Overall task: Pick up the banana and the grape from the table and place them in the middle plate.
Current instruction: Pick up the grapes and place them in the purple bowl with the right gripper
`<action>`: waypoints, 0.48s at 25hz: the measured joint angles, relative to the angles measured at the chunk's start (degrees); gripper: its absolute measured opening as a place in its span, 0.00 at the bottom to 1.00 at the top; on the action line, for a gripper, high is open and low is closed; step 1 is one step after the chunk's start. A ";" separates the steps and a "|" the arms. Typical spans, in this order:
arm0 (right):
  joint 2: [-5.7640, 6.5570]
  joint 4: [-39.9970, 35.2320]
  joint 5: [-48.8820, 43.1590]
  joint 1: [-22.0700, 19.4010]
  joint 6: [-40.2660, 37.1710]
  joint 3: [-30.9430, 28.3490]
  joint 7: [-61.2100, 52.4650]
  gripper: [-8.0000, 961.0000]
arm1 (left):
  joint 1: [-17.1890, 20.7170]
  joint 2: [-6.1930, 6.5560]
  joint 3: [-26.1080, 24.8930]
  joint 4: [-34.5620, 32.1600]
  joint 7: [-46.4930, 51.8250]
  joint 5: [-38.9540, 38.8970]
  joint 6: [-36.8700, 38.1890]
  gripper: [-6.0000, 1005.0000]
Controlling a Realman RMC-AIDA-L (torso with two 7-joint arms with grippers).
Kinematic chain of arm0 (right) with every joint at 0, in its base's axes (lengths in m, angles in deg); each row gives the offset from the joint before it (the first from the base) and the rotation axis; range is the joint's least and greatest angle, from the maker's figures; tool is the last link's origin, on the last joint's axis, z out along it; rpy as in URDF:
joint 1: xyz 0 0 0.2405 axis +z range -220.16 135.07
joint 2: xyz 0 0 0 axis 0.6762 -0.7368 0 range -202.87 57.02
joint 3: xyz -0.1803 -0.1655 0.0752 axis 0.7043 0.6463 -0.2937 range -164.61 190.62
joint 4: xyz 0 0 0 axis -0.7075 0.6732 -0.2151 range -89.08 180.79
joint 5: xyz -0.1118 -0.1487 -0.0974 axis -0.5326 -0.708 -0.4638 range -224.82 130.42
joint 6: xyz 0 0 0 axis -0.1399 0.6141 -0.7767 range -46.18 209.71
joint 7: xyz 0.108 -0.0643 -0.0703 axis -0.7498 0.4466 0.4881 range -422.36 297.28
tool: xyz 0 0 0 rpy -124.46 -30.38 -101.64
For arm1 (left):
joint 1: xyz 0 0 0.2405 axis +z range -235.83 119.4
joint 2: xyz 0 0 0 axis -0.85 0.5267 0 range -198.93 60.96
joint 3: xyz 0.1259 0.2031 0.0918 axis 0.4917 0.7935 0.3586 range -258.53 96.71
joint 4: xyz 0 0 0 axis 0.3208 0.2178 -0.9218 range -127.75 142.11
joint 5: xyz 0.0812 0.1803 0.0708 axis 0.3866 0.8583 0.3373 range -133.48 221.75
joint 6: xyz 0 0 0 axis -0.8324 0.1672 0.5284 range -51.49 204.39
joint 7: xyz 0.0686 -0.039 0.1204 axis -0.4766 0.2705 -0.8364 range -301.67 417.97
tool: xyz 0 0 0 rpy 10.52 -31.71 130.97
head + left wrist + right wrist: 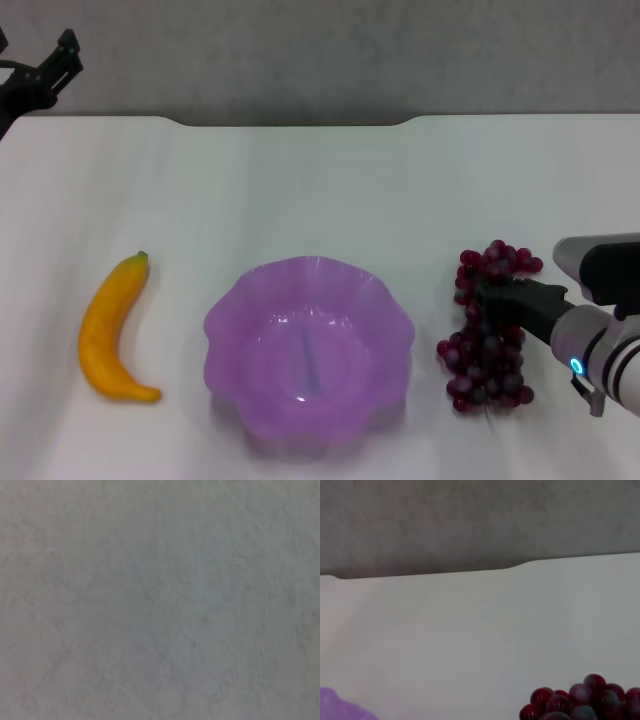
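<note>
- Table (300, 190): white top with a shallow notch in the far edge; all items below lie on it.
- Plate (308, 350): translucent purple, wavy rim, in the middle near the front edge; nothing lies in it. A sliver of its rim shows in the right wrist view.
- Banana (112, 330): yellow-orange, dark tip pointing away from the robot, lying flat to the left of the plate, apart from it.
- Grapes (485, 330): dark red-purple bunch lying to the right of the plate, not touching it.
- Right gripper (495, 300): reaches in from the right, its dark fingers over the middle of the bunch; whether they are spread or pinching cannot be told.
- Left gripper (55, 65): raised at the far left corner, well away from the banana; fingers open.
</note>
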 joint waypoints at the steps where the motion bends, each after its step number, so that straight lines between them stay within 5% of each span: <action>1: 0.02 0.01 -0.01 0.06 -0.13 0.26 0.00 0.32 | 0.00 0.00 0.00 0.00 0.00 -0.03 0.00 0.87; 12: 0.12 -1.10 -0.02 -0.16 -3.04 2.03 0.06 0.30 | 0.20 0.00 0.00 0.05 0.00 -0.01 0.00 0.87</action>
